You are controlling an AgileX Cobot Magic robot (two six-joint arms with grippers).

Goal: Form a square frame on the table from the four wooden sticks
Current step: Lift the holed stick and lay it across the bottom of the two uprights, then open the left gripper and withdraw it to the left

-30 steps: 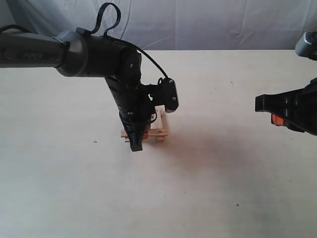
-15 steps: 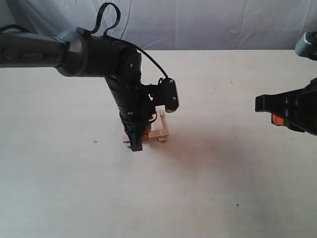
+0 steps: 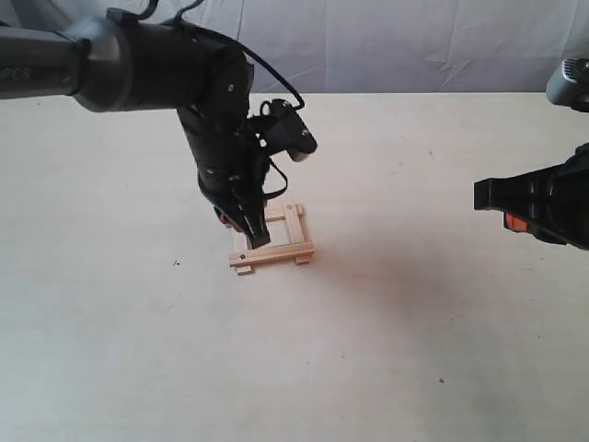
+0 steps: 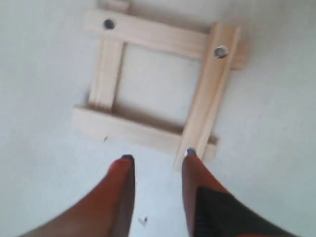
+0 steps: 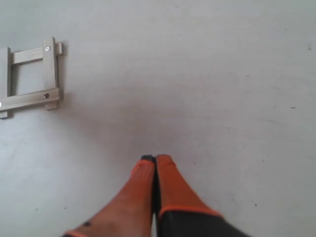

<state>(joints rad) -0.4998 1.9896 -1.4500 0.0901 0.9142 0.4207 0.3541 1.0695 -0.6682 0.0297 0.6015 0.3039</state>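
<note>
the left gripper (image 4: pixel 158 155) has risen off the square frame (image 3: pixel 272 255), jaws slightly parted and empty, leaving it whole on the table (image 3: pixel 414 322), so the task looks done.

The square frame (image 3: pixel 274 254) lies flat on the table (image 3: pixel 414 350), a little left of its middle.
</note>
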